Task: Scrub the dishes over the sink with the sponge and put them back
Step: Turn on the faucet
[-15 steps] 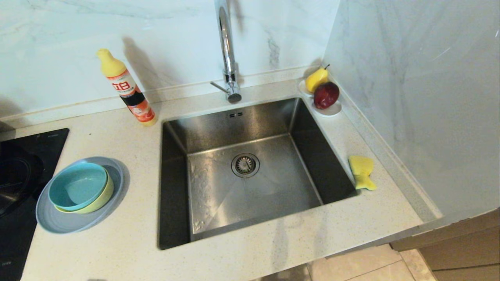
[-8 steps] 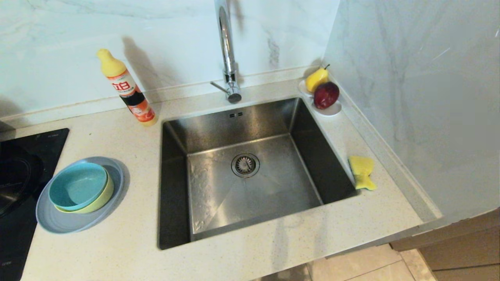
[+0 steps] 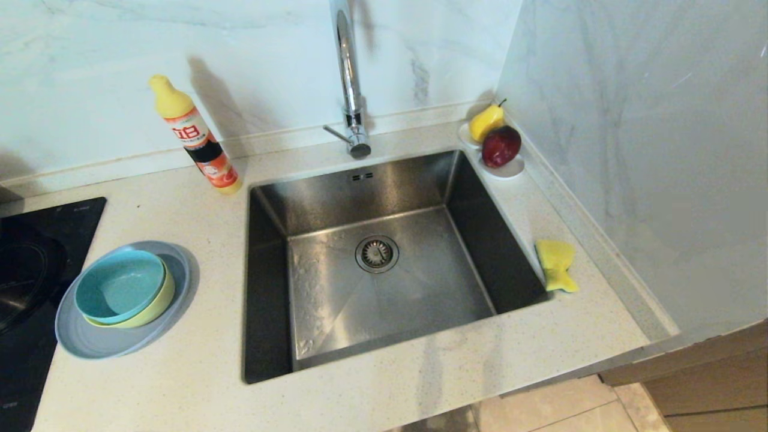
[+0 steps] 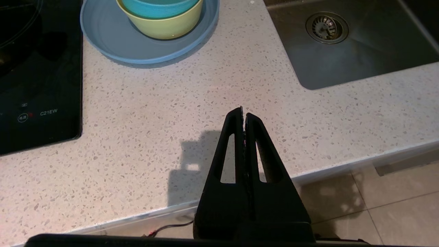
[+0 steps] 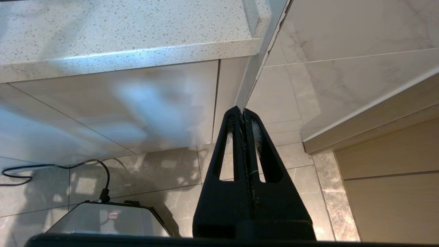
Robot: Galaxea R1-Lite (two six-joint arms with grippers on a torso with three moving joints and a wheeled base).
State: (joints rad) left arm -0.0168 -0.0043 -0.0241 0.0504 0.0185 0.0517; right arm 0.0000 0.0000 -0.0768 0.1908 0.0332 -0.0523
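While we hold our left gripper [image 4: 243, 115] pinched closed on nothing over the counter [image 4: 154, 113] edge, the plate [image 4: 103, 37] sits beyond it — yellow-green bowl [image 4: 164, 25] and teal bowl [image 4: 157, 5] stacked inside. Across lies the sink [image 3: 384, 264]; past it, the sponge [image 3: 556, 264]. Our right gripper [image 5: 242, 111] hangs closed below the counter.

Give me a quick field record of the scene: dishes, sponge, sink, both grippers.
dishes: teal bowl nested in yellow-green bowl, both on grey-blue plate, counter left of sink
sponge: yellow sponge on counter at the sink's right rim
sink: basin holds no dishes
left gripper: shut, holding nothing, over the counter's front edge
right gripper: shut, holding nothing, below counter level
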